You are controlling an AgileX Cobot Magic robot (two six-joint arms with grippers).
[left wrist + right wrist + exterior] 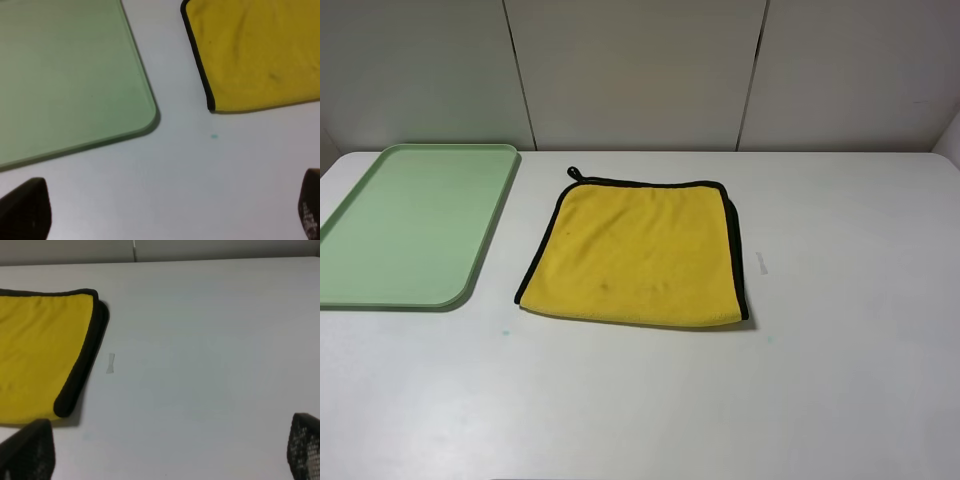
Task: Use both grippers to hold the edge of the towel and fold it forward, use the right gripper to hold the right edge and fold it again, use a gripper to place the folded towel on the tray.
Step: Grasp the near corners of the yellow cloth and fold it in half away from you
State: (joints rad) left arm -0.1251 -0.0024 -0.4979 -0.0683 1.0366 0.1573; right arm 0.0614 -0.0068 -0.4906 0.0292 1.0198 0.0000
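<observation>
1. Yellow and roughly square, the towel (635, 250) lies flat near the middle of the white counter (840, 380).
2. We see black trim (538, 250) along its left, far and right sides, while the near side shows plain yellow. On the right side the trim appears as two dark bands, one just outside the other. A small black loop (574, 173) sticks out at the far left corner.
3. We find the pale green tray (410, 225) flat on the counter to the left of the towel, near it but not touching, with a strip of bare counter between them.
4. We see the left tool (167, 207) hanging over the counter with its dark fingertips (25, 210) spread wide apart and only counter between them. Its camera takes in the tray's near right corner and the towel's near left corner.
5. We see the right tool (166, 447) spread just as wide, gripping nothing, over bare counter to the right of the towel. Its camera shows the towel's right side with the thick dark border.
6. We also note a tiny teal speck (214, 135) on the counter near the towel's near left corner, and a small grey mark (110, 363) just to the right of the towel.
</observation>
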